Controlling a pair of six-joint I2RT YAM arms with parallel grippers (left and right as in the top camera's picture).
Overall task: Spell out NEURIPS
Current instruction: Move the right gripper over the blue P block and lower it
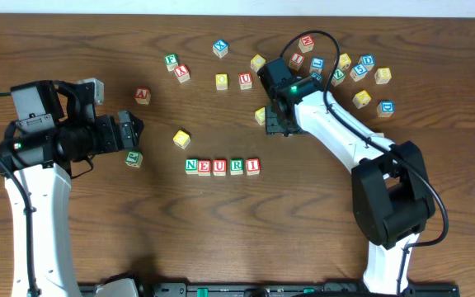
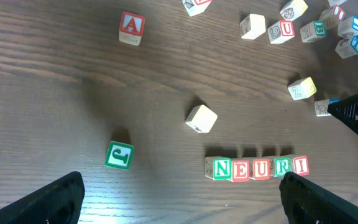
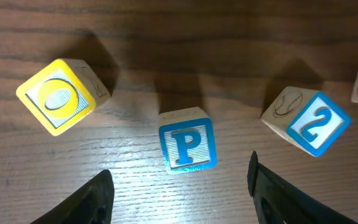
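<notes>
Five wooden cubes stand in a row reading N E U R I (image 1: 222,166) at the table's middle, also seen in the left wrist view as the row (image 2: 257,168). The blue P cube (image 3: 188,147) lies on the wood just ahead of my right gripper (image 3: 182,186), which is open with nothing between its fingers. In the overhead view my right gripper (image 1: 274,117) hangs above and right of the row and hides the P cube. My left gripper (image 1: 135,133) stands wide open and empty at the left, with bare wood under the gripper (image 2: 188,205). A loose yellow-faced cube (image 1: 181,139) lies behind the row's left end.
A yellow O cube (image 3: 58,96) and a blue 2 cube (image 3: 309,124) flank the P cube. Several loose cubes crowd the back right (image 1: 361,70). A red A cube (image 1: 142,96) and a green cube (image 1: 134,158) lie near my left gripper. More cubes sit at the back middle (image 1: 221,80).
</notes>
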